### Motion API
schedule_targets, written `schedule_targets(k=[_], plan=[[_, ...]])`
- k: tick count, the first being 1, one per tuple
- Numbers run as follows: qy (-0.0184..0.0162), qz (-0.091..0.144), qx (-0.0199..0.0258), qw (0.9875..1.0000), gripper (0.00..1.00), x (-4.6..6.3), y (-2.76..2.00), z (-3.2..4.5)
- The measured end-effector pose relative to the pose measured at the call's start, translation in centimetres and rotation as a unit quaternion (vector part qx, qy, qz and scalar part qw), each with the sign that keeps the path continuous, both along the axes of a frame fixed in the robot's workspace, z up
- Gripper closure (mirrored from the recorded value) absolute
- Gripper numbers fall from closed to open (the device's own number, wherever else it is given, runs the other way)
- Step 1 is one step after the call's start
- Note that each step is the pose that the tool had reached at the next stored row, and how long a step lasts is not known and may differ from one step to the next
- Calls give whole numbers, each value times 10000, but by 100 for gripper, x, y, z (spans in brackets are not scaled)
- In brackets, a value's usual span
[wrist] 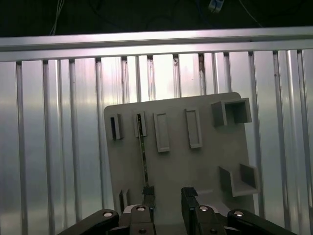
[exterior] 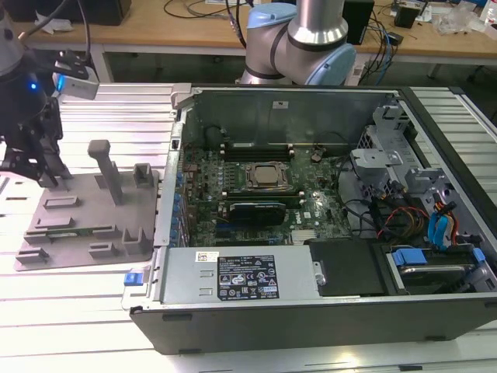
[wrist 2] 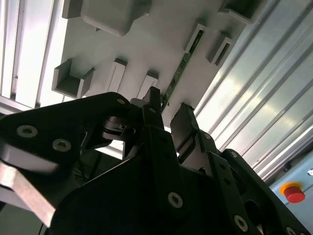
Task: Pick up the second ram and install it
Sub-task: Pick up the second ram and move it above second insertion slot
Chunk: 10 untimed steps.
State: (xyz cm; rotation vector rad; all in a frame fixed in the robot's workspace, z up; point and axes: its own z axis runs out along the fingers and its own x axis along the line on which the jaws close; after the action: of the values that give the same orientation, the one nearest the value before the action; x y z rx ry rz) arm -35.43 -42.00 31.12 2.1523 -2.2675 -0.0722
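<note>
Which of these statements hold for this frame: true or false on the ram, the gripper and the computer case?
1. The second ram stands on edge in the grey fixture plate. True.
2. The gripper is shut on the ram. False: its jaws stand open, holding nothing.
3. The gripper is above the computer case. False: it is over the fixture plate, at the exterior view's left of the case.
4. The case lies open, its motherboard exposed. True.

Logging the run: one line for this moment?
gripper open, over grey plate | memory stick on edge in plate, not gripped
</note>
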Motion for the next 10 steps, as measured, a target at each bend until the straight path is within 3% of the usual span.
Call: schedule_targets(k=[4,10], plan=[[1,0,-1,10000,66,0,-7,-28],[0,9,1,10000,66,-1,-89,-131]])
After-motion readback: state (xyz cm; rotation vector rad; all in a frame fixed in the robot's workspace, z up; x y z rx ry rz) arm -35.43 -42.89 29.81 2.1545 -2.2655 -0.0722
